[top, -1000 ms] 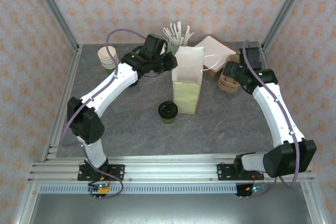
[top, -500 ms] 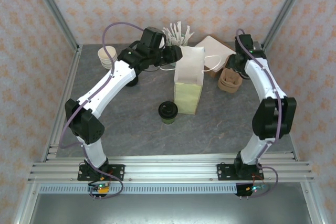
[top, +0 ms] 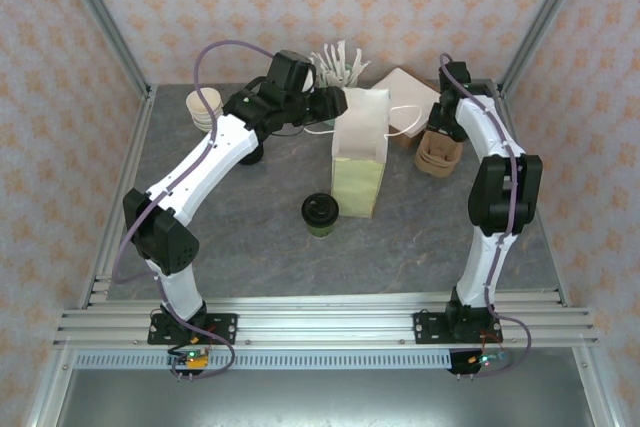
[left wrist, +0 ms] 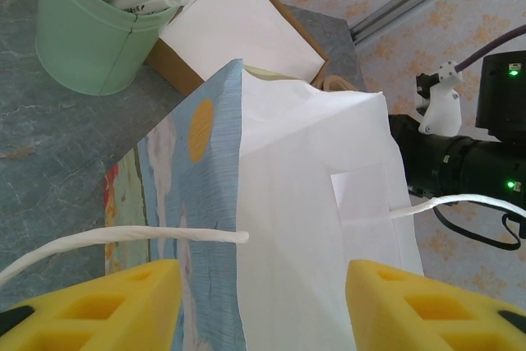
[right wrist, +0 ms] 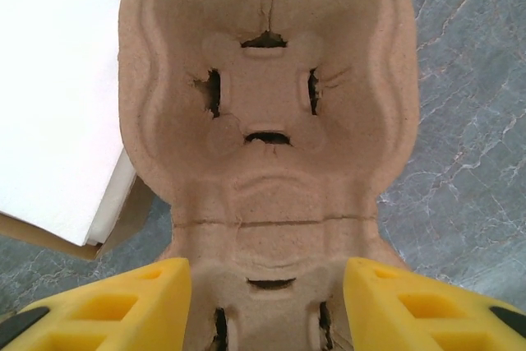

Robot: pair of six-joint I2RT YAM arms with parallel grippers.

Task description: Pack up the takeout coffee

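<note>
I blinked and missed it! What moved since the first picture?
The right arm folded up tall, tipping the right gripper down over the brown cup carrier. The left gripper rose slightly at the paper bag top, jaws open either side. The takeout coffee, bag and carrier stayed put.

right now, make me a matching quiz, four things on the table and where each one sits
Things:
1. coffee
2. bag
3. carrier
4. cup stack

Places:
a. far left corner
b. far right, brown, lying flat
c. in the middle, standing upright
d. just in front of the bag, lid on

Pairs: 1-d, 2-c, 3-b, 4-a
</note>
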